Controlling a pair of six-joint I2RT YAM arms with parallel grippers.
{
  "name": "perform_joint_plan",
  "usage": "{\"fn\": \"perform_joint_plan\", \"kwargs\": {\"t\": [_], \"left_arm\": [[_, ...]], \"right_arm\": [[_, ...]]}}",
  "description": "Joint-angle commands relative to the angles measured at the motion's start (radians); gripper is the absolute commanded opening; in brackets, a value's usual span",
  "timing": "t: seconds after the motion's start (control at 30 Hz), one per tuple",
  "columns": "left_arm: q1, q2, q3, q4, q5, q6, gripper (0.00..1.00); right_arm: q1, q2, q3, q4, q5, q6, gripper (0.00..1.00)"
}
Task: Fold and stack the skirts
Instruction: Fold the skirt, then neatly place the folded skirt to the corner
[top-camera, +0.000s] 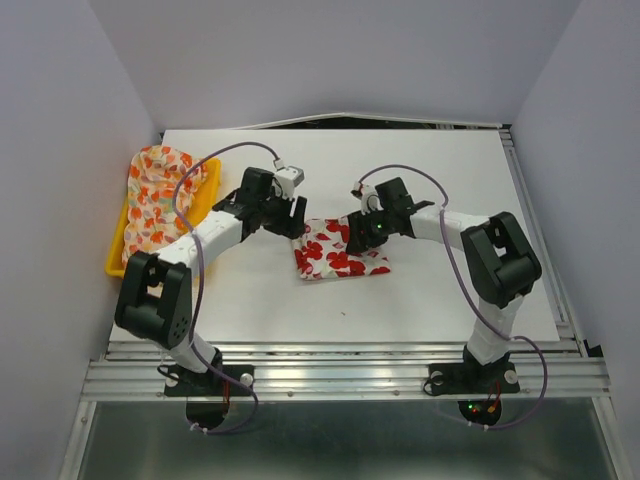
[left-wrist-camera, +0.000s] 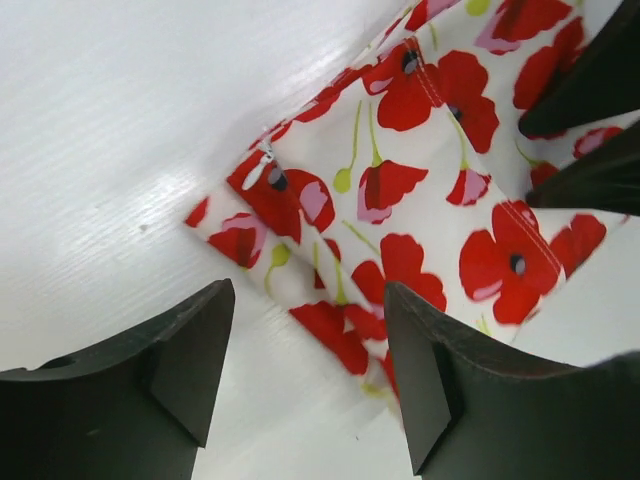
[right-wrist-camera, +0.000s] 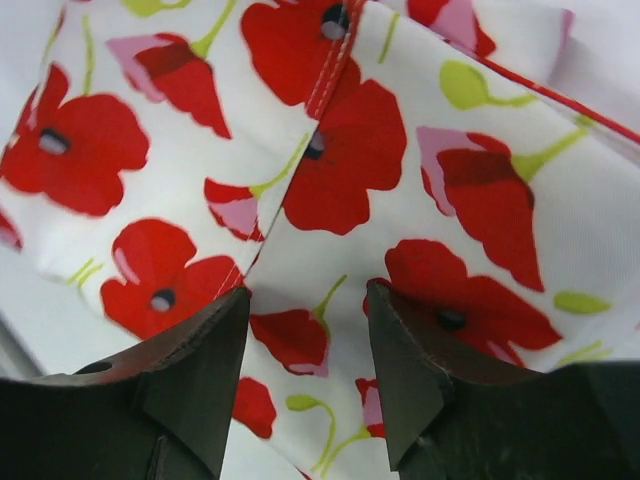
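Observation:
The white skirt with large red flowers (top-camera: 338, 252) lies folded into a small rectangle on the middle of the table. My left gripper (top-camera: 296, 214) hovers open over its far left corner; in the left wrist view the skirt's edge (left-wrist-camera: 400, 230) lies just past my spread fingers. My right gripper (top-camera: 358, 236) is open right over the skirt's far right part; in the right wrist view the poppy cloth (right-wrist-camera: 330, 180) fills the frame between the fingers. The cream skirt with orange, red and green print (top-camera: 158, 195) lies bunched in the yellow tray.
The yellow tray (top-camera: 117, 250) stands at the left edge of the white table (top-camera: 450, 290), close to the left wall. A metal rail runs along the table's right edge (top-camera: 530, 210).

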Motion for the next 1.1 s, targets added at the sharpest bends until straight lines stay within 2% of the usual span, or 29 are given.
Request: {"fn": "perform_joint_plan", "kwargs": {"t": [0.0,0.03,0.13,0.17,0.27,0.47,0.7,0.9,1.03,1.07], "left_arm": [[-0.001,-0.172,0.008,-0.034,-0.065,0.033,0.76],[-0.001,-0.196,0.005,-0.034,-0.077,0.036,0.98],[-0.001,-0.303,-0.012,-0.037,-0.137,0.053,0.98],[-0.001,-0.325,-0.018,-0.03,-0.152,0.058,0.98],[-0.001,-0.383,-0.043,-0.033,-0.209,0.069,0.98],[0.0,-0.417,-0.015,-0.097,-0.296,0.075,0.98],[0.003,-0.42,0.0,-0.11,-0.376,0.06,0.98],[0.009,-0.385,0.049,-0.135,-0.396,0.063,0.98],[0.011,-0.376,0.071,-0.165,-0.41,0.083,0.98],[0.012,-0.376,0.074,-0.174,-0.411,0.096,0.98]], "right_arm": [[-0.004,-0.024,0.009,-0.131,0.368,-0.194,0.59],[-0.004,-0.05,0.015,-0.145,0.375,-0.195,0.62],[0.005,-0.151,0.038,-0.165,0.337,-0.148,0.72],[0.005,-0.176,0.044,-0.163,0.315,-0.119,0.79],[0.053,-0.242,0.078,-0.166,0.341,-0.091,0.83],[0.113,-0.246,0.107,-0.183,0.393,0.038,0.82],[0.212,-0.121,0.096,-0.166,0.515,0.118,0.81],[0.212,0.05,0.07,-0.149,0.714,0.103,0.79],[0.156,0.019,-0.008,-0.218,0.723,0.023,0.77],[0.104,-0.027,-0.05,-0.247,0.711,-0.025,0.77]]}}
